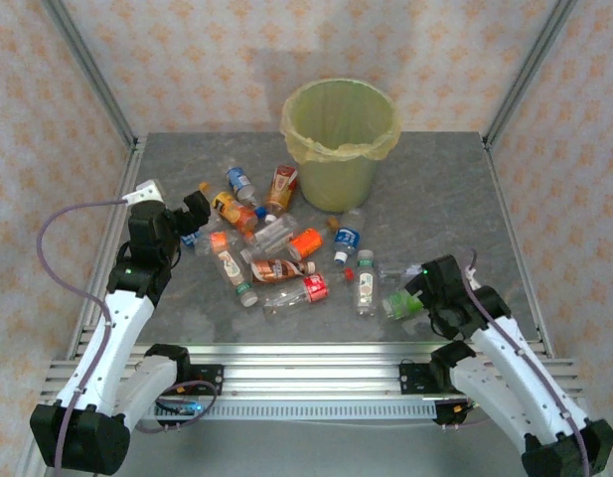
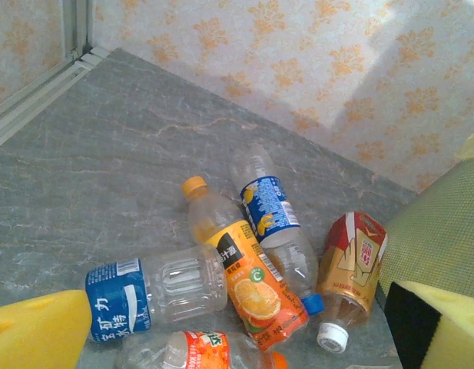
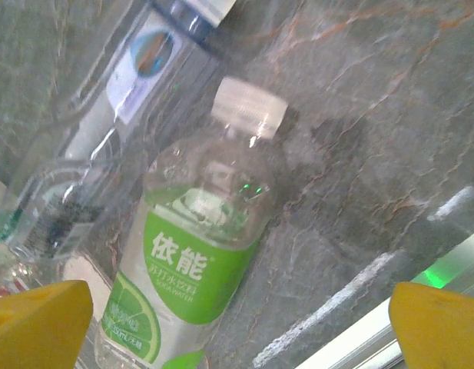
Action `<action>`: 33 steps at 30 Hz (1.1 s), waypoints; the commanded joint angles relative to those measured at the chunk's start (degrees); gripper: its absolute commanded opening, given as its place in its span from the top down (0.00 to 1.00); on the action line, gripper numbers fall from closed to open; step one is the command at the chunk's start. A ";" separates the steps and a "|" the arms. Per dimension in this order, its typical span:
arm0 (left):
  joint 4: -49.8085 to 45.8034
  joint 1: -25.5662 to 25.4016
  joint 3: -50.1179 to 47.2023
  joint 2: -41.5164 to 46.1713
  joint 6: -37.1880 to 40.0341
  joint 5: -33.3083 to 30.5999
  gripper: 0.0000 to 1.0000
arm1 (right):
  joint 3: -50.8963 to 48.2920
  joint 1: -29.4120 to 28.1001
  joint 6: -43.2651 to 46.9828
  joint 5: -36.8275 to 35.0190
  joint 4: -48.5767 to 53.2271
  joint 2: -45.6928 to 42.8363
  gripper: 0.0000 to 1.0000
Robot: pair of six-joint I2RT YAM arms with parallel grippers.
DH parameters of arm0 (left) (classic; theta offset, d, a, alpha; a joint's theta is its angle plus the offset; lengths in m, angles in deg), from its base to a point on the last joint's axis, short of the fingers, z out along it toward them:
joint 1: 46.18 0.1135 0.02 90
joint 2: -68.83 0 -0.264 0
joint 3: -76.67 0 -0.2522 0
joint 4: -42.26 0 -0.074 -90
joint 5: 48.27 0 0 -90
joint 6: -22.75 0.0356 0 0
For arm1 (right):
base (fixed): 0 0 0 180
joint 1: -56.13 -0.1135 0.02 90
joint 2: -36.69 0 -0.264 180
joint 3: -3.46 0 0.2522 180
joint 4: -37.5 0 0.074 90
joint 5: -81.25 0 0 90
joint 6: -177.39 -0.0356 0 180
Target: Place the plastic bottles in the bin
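A: Status, left to right?
B: Left gripper (image 2: 237,334) is spread wide with nothing in it, high over the left edge of the plastic bottles (image 1: 276,253). A blue-labelled bottle (image 2: 156,296) lies below one finger (image 2: 37,334).
A: Middle?
B: Bottles lie scattered on the table (image 1: 435,189), in front of the bin (image 1: 338,174).
A: Right?
B: Right gripper (image 3: 238,311) is equally wide and grips nothing. A green-labelled bottle (image 3: 187,269) lies between its fingers.

At rear centre of the counter (image 1: 445,199): the bin (image 1: 338,179), upright. Before it and toward its left: the plastic bottles (image 1: 276,253), lying scattered, several touching. Left of the scatter: the left gripper (image 1: 194,221). Right of it, near the front edge: the right gripper (image 1: 410,294), one bottle (image 3: 194,261) lying just before it.
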 commanded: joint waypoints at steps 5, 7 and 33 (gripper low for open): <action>-1.05 0.30 -0.15 -0.29 -0.14 -0.31 0.00 | -2.73 -4.81 -2.22 0.11 -9.83 8.68 0.00; -1.32 0.28 -0.07 -0.38 0.01 -0.38 0.00 | -2.90 -5.39 -2.27 -0.02 -11.32 10.86 0.01; -2.25 0.30 0.69 -0.65 0.74 -1.96 0.00 | -2.12 -5.47 -1.34 -10.95 -11.70 17.88 0.54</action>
